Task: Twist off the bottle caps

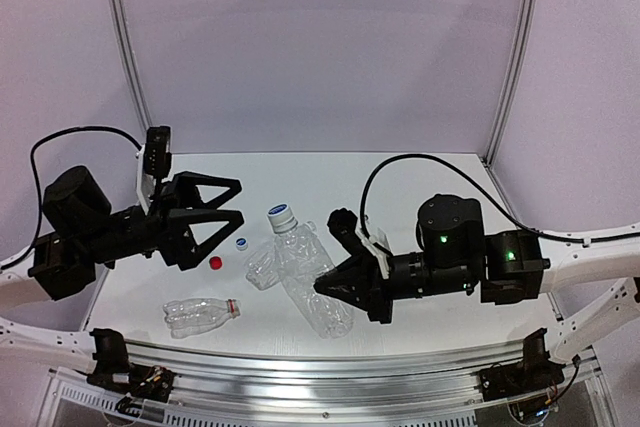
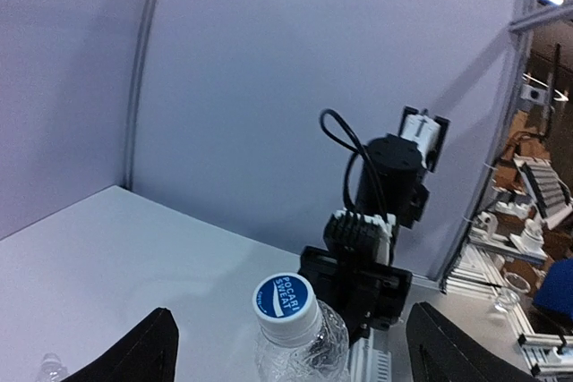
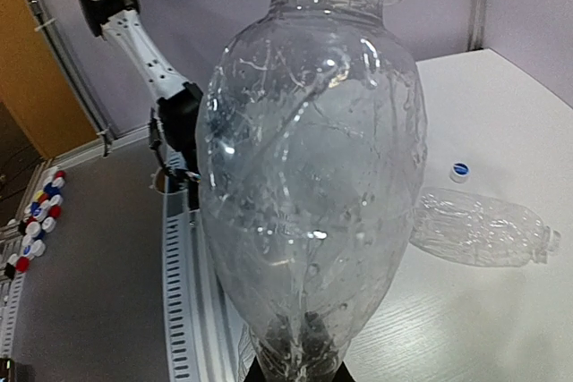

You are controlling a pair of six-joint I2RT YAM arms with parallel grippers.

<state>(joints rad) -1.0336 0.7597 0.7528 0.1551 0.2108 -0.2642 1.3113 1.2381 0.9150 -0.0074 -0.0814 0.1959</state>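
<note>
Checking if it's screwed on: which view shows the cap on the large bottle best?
Left wrist: the blue-topped cap sits close, centered, on its bottle. Top external shows it small; right wrist only its lower edge.

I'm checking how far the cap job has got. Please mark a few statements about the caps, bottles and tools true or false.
1. The big bottle gripped by the right tool has its blue-topped cap on. True.
2. The left tool is clamped on that cap. False: its jaws stand open and clear of the cap.
3. A red cap lies loose on the table. True.
4. The bottle with the red neck ring stands upright. False: it lies on its side, with no cap on it.
</note>
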